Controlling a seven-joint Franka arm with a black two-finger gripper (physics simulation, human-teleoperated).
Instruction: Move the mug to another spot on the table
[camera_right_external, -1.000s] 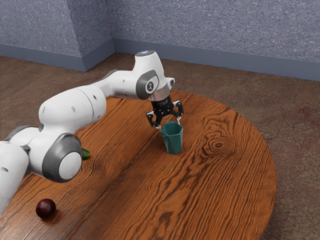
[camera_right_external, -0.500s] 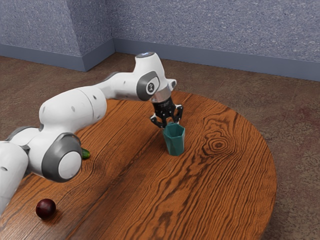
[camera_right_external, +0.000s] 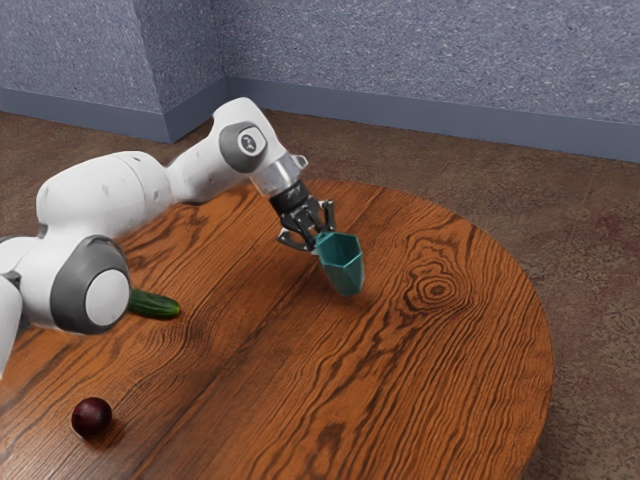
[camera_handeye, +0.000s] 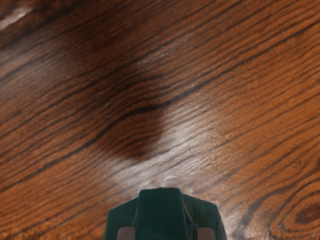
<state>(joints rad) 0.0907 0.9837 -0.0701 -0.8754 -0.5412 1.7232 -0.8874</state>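
Since a second ago the arm has swung toward the exterior view's left, and the mug (camera_right_external: 343, 264) now tilts, rim toward the arm. The fingers (camera_right_external: 303, 237) pinch its rim. It sits over the surface's (camera_right_external: 420, 400) middle, well apart from the cucumber (camera_right_external: 155, 304).

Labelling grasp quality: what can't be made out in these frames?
Exterior view: black two-finger gripper covers the gripped rim of the teal faceted mug.
Wrist view: lower edge cuts off the mug's body.
Exterior view: mug base touching or clear of the round wooden table, cannot tell.
Exterior view: arm's grey joint hides one end of the green cucumber.
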